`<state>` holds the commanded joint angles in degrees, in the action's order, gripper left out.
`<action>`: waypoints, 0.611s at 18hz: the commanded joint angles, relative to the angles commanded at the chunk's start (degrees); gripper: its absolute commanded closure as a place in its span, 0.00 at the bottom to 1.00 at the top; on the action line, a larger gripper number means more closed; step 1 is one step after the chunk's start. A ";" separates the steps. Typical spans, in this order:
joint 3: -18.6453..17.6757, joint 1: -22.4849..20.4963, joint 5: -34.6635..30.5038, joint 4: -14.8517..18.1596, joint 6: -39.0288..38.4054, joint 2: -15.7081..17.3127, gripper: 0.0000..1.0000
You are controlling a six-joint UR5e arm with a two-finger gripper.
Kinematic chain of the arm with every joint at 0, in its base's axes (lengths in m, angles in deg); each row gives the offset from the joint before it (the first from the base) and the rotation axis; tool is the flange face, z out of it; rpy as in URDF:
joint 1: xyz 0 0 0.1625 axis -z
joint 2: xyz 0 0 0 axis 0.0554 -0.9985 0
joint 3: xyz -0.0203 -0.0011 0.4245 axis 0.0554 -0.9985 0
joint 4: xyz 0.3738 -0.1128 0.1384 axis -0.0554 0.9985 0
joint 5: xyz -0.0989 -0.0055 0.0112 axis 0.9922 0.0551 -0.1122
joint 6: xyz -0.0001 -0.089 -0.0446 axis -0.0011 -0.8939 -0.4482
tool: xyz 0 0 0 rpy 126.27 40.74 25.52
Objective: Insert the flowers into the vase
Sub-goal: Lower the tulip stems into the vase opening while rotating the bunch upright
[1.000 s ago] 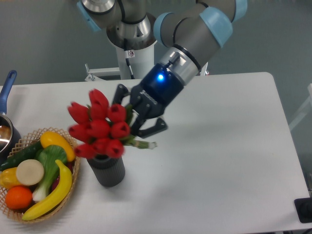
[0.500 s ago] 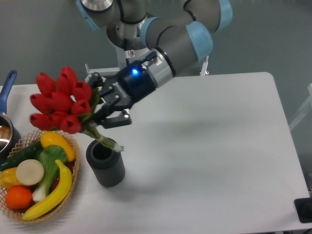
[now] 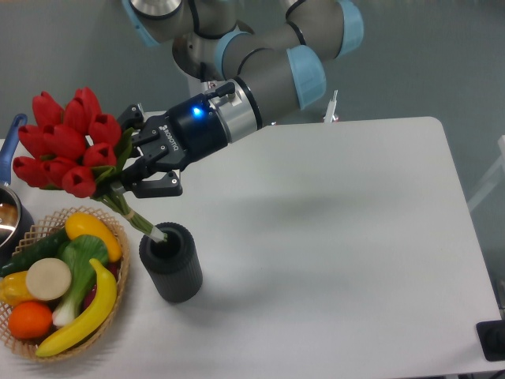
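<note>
Up at the left, the pincer (image 3: 130,170) is clamped on the flowers (image 3: 67,142), gripping the stems just below the red heads. The bunch leans steeply to the left, heads high over the basket (image 3: 118,292), while the stem ends hang just above the mouth of the vase (image 3: 171,264). The vase stands upright near the surface's (image 3: 339,237) front-left part, just beside the basket's right rim; whether they touch cannot be told.

The basket, full of fruit and vegetables, sits at the front-left corner, and a pot (image 3: 9,213) with a blue handle is cut off by the left edge behind it. To the right of the vase the white surface runs out to its rounded right corners. A small dark object (image 3: 493,341) shows at the lower right, on the surface's corner.

White lettering runs along the pincer's black body, reading "ROBOTIQ". A blue light (image 3: 196,111) glows on the wrist.
</note>
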<state>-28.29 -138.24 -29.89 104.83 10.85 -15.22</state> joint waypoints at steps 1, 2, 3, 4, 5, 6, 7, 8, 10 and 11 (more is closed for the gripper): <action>0.00 -0.09 0.00 0.09 0.00 -0.09 0.63; 0.00 -0.17 0.09 0.17 -0.17 -0.09 0.63; 0.09 -0.18 0.09 0.26 -0.18 -0.17 0.63; -0.09 -0.26 0.09 0.35 -0.18 -0.35 0.63; -0.18 -0.26 0.09 0.35 -0.18 -0.53 0.63; -0.18 -0.35 0.09 0.35 -0.26 -0.53 0.63; -0.18 -0.53 0.09 0.35 -0.26 -0.53 0.63; -0.26 -0.61 0.09 0.35 -0.26 -0.53 0.63; -0.44 -0.62 0.00 0.44 -0.18 -0.62 0.63; -0.79 -0.62 0.00 0.35 -0.18 -0.96 0.63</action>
<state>-29.08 -138.85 -29.89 105.18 10.68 -16.18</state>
